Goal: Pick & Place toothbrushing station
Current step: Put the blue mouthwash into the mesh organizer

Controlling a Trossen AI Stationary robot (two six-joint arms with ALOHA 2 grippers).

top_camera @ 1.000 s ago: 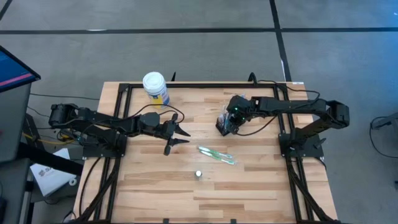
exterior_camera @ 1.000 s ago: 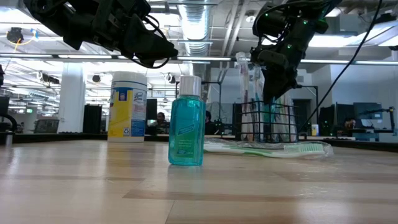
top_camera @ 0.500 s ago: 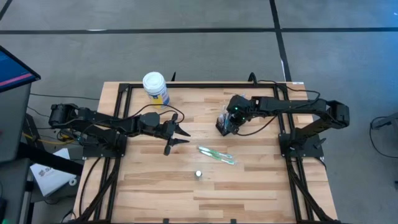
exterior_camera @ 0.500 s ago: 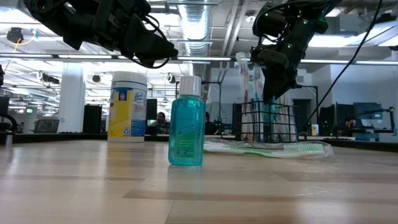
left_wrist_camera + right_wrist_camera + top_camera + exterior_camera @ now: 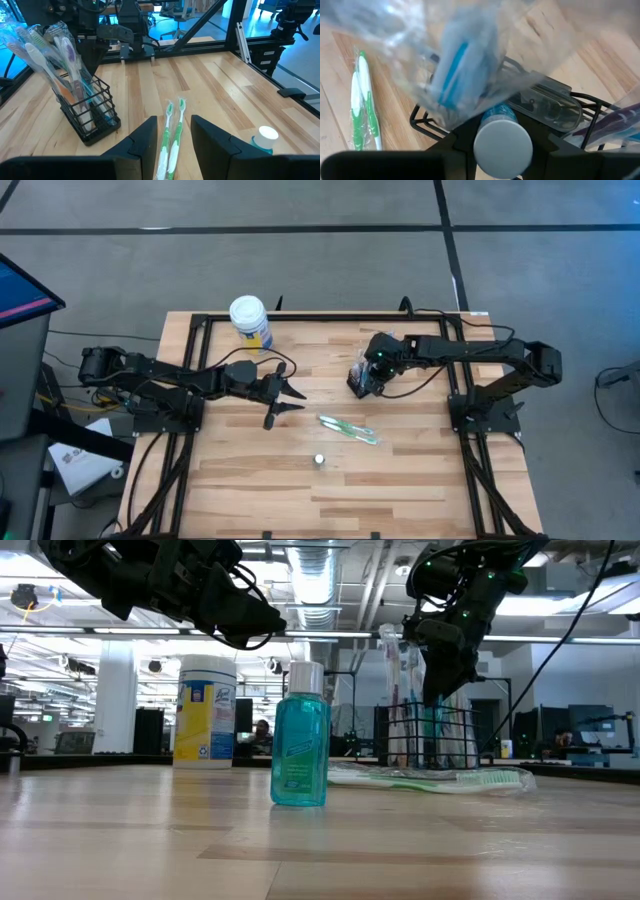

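Observation:
The black wire-mesh holder (image 5: 358, 387) stands on the table at the right, with wrapped toothbrushes (image 5: 50, 55) leaning up out of it. My right gripper (image 5: 364, 374) reaches down into it from above, shut on a small teal tube with a pale round cap (image 5: 502, 144). A pack of green toothbrushes (image 5: 348, 428) lies flat mid-table. A teal bottle with a white cap (image 5: 319, 459) stands upright nearer the front. My left gripper (image 5: 287, 402) hovers open above the table left of the holder, holding nothing. My right gripper pinches the small tube just below its cap (image 5: 496, 114), one finger (image 5: 460, 137) on each side. The fingers come steeply from above. The tube stands upright inside the holder's rim (image 5: 427, 125); whether its lower end rests on the holder's floor is hidden.
A white-lidded yellow-and-blue jar (image 5: 250, 322) stands at the table's far edge, left of centre. Black frame rails (image 5: 200, 330) run along the table's sides and far edge. Bare wood lies along the front edge around the teal bottle (image 5: 300, 745).

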